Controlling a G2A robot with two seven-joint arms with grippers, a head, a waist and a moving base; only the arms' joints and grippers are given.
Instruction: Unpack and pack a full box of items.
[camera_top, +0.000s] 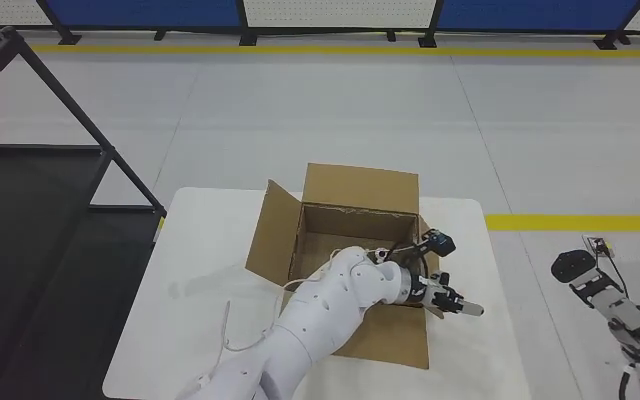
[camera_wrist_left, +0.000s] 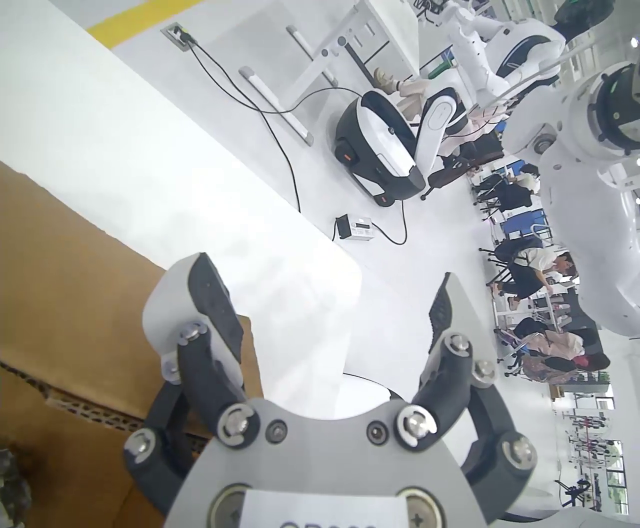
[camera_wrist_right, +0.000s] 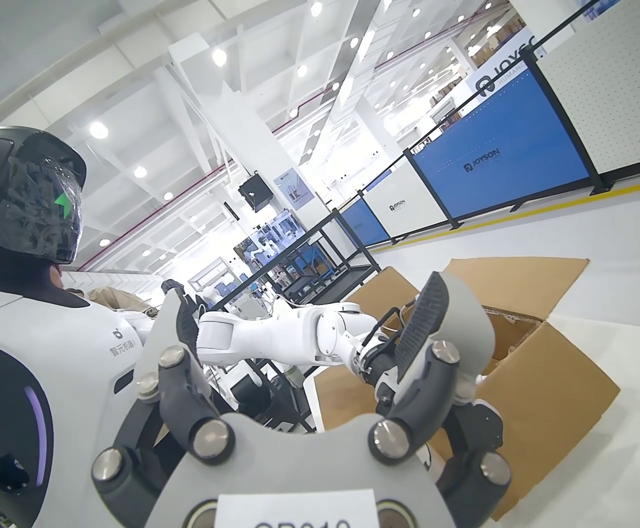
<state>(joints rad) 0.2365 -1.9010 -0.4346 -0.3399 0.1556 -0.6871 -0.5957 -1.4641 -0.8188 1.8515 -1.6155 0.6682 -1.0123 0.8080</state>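
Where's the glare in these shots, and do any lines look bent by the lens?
Top view: even light, little shadow, only the inside of the box dimmer. Left wrist view: the table glares white beside the box. Right wrist view: the ceiling lamps flare, and the fence bows slightly, a wide-lens curve.

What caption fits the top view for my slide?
Left gripper, jaws open, at the edge of an open cardboard box on a white table.

One cardboard box (camera_top: 360, 187) (its flaps spread), one white table (camera_top: 200, 300), and two grippers: left gripper (camera_wrist_left: 325, 300), right gripper (camera_wrist_right: 305, 300).
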